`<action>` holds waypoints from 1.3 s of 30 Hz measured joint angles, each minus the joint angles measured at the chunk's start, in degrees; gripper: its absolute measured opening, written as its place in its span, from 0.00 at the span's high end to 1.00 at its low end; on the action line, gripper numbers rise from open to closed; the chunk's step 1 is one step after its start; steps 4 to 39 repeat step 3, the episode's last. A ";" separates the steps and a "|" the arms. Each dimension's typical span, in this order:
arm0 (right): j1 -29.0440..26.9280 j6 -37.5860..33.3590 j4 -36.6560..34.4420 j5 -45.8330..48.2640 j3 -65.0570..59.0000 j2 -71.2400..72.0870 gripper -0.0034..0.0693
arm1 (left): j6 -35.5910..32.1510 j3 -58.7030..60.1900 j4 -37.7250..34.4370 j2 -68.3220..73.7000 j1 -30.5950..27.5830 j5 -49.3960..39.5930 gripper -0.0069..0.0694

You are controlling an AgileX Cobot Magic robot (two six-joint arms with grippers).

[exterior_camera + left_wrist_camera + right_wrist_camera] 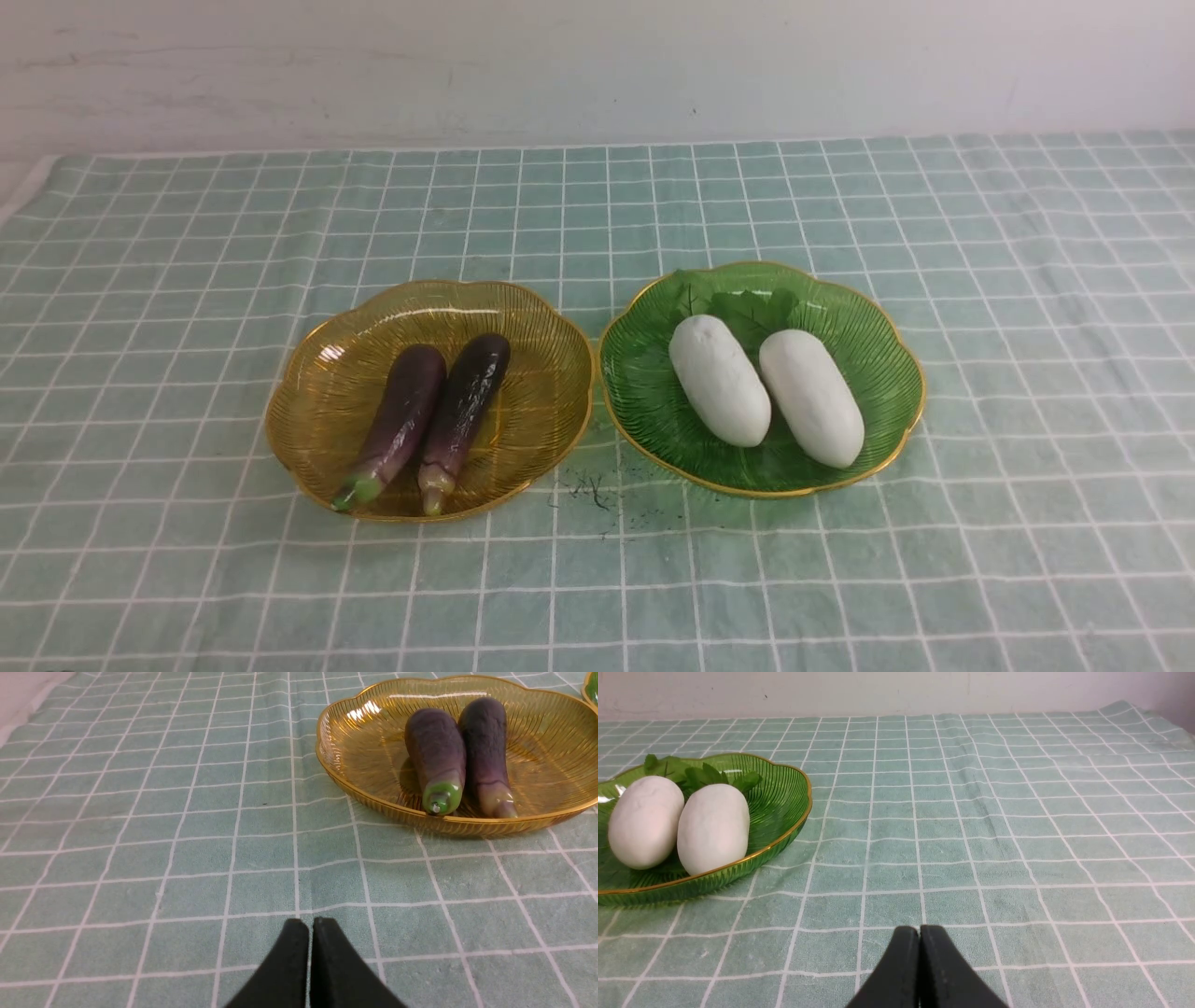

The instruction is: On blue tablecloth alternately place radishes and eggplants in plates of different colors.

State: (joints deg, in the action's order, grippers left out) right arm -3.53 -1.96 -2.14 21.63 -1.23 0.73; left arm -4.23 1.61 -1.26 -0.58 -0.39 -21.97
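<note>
1. Eggplants first: we see both, the left eggplant (396, 420) and the right eggplant (466, 405), lying side by side and touching in the amber plate (308, 392), stem ends toward the robot.
2. Both radishes, the left radish (719, 378) and the right radish (811, 396), lie side by side in the green plate (887, 355), leafy tops toward the wall.
3. The two plates sit just beside each other on the blue tablecloth (1027, 280) that covers the bench; nothing else lies loose on the cloth.
4. The left claw (311, 924) is fully closed and holds nothing; it hangs over bare cloth, apart from the amber plate.
5. The right claw (919, 932) is likewise closed and empty, over bare cloth well away from the green plate.
6. We judge the sorting finished: each vegetable kind has its own plate colour.
7. Next, we think, only a retreat to rest remains; no grasp is called for.
</note>
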 joint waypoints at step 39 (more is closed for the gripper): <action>0.00 0.00 0.00 0.00 0.00 0.00 0.97 | 0.00 0.00 0.00 0.00 0.00 0.00 0.92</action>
